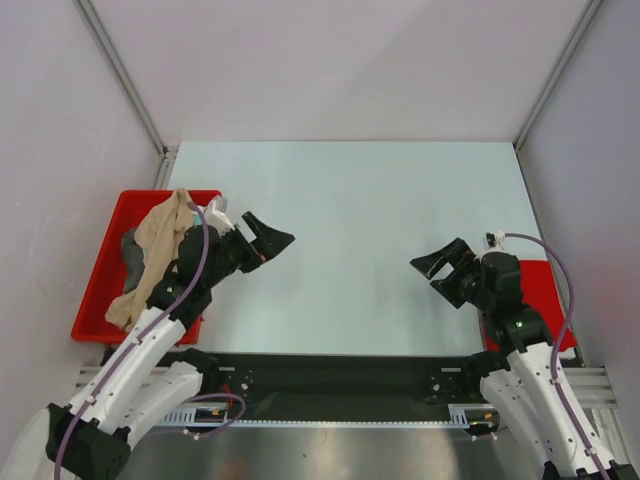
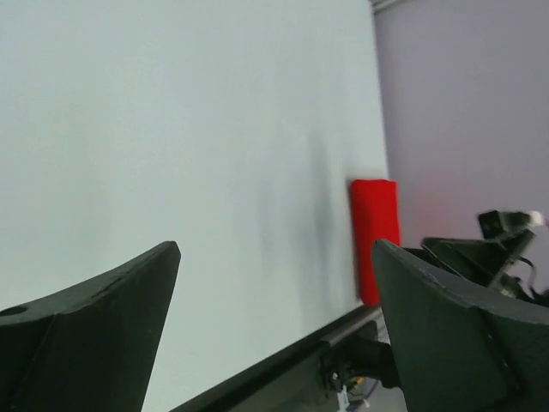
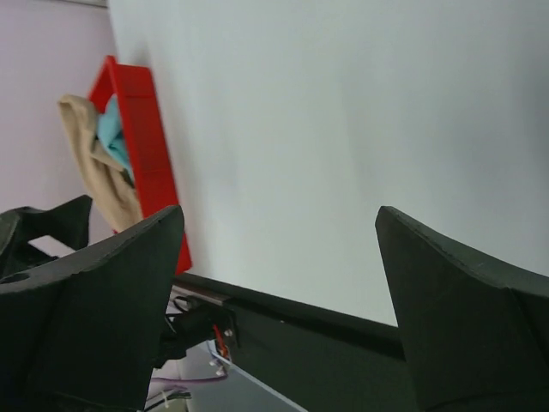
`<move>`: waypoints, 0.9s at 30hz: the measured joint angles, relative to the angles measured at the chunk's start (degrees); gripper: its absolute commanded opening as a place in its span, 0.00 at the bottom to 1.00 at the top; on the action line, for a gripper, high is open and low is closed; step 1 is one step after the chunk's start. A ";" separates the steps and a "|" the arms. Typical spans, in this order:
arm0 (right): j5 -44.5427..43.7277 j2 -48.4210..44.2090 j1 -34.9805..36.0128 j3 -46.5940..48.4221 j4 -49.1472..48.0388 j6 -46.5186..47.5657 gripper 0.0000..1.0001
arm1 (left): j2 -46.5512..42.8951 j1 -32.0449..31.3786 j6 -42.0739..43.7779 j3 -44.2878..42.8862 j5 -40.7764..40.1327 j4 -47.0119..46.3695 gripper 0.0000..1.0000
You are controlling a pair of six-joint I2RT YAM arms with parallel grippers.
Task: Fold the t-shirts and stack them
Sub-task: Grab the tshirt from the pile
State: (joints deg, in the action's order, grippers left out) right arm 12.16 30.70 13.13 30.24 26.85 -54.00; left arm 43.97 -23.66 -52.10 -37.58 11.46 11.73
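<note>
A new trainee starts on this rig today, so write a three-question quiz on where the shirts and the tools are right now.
1. Fill in: the left tool and the right tool both stand ____ above the table.
2. Where does the tan shirt lie? A: in the red tray, trailing over its rim. B: in the left tool. C: in the right tool.
3. True or false: a teal shirt lies against the tan shirt.
Key: 1 open; 2 A; 3 true.
</note>
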 measured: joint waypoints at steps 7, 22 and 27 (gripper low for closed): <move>-2.69 7.37 -0.87 9.62 11.85 6.67 1.00 | 10.08 5.95 8.63 -14.12 -3.93 17.16 1.00; 2.14 14.14 0.04 15.74 20.41 18.80 0.83 | 29.11 38.49 19.45 -25.99 -11.28 31.12 0.79; 2.03 14.62 3.23 16.31 21.14 21.14 0.83 | 40.57 38.58 25.29 -31.28 -13.16 29.27 0.55</move>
State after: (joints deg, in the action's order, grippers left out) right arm 14.20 45.32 16.36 46.54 47.99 -32.86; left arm 84.53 14.92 -26.81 -68.86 -1.69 40.99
